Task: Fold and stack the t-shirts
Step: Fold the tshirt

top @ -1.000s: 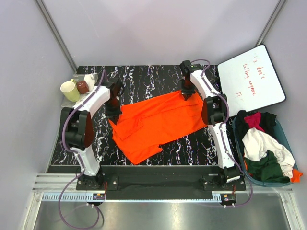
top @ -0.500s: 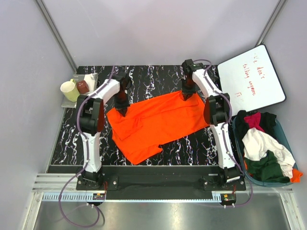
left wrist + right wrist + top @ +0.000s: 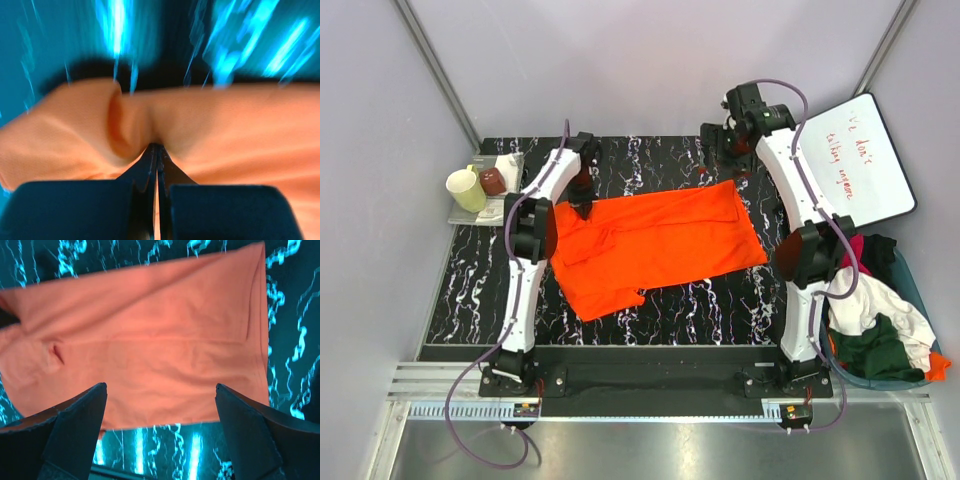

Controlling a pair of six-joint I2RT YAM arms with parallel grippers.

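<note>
Both arms have swung toward the far side of the bench (image 3: 650,160), pulling the orange t-shirt (image 3: 660,245) flatter and squarer across its middle. Left claw (image 3: 157,150) stays pinched shut on a puckered fold at the shirt's left edge. Right claw (image 3: 160,386) now stands wide, lifted above the far right corner. The fabric looks light, limp and easily creased, so a hem or corner pinch seems best. The blurred left wrist view shows the bunched grip and the right wrist view the creases. Only the overhead view shows the other t-shirts (image 3: 865,300) heaped in the bin (image 3: 918,290).
</note>
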